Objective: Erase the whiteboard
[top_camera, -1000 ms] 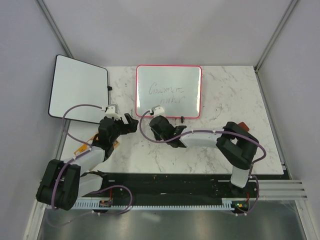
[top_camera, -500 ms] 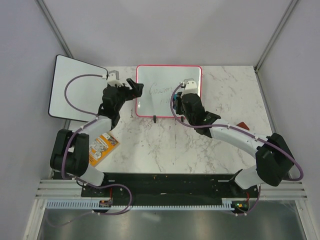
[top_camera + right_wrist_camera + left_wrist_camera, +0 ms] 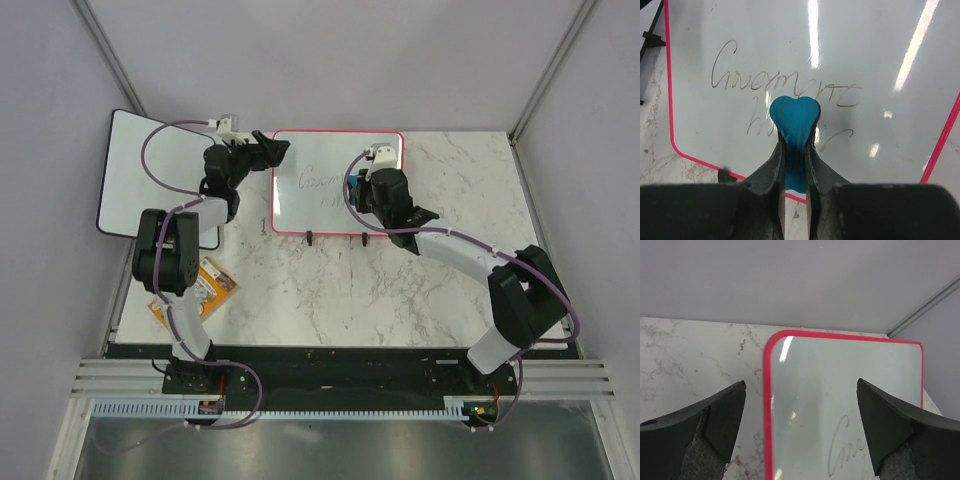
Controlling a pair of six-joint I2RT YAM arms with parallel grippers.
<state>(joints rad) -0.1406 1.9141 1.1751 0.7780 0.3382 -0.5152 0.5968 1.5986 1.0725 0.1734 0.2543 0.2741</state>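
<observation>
Wiping whiteboard (image 3: 330, 155) | right gripper (image 3: 795, 146) pinching blue eraser (image 3: 794, 115) | left gripper (image 3: 800, 392) splayed, 10 o'clock corner | next: sweep writing (image 3: 765, 80), 9 o'clock

Bright, even light — whiteboard (image 3: 860, 55) glare streaks

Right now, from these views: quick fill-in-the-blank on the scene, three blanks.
The blue eraser is pinched in the ___ jaws.
The left jaws stand ___, holding nothing.
The second board, left of the pink-rimmed whiteboard, has a ___ rim.
Missing: right; open; black.
</observation>
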